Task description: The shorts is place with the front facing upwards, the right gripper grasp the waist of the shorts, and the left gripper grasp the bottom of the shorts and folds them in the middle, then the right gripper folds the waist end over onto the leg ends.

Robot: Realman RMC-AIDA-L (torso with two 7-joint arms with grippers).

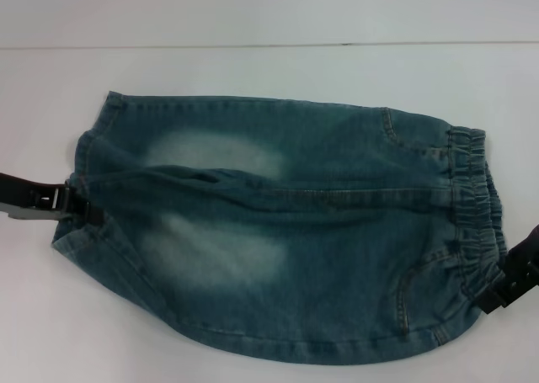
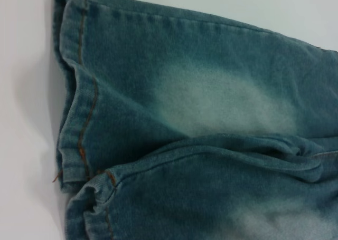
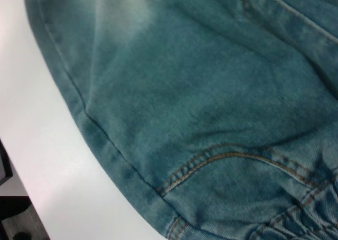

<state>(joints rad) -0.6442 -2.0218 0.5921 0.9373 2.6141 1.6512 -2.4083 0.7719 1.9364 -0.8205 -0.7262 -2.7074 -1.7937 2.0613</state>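
Small blue-green denim shorts [image 1: 286, 231] with pale faded patches lie flat on the white counter [image 1: 253, 67], front up. Gathered elastic waistband [image 1: 473, 206] to the robot's right, stitched leg hems [image 2: 79, 118] to its left. Black left gripper [image 1: 84, 208] at the hem edge; black right gripper [image 1: 498, 292] at the waistband's near corner. Fingers' grip cannot be told on either.

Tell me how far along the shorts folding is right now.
Done: the blue-green faded denim shorts lie flat, front up. In hand: the black left gripper is at the stitched leg hems, the black right gripper at the gathered elastic waistband. Left: both folds, since nothing is doubled over yet.
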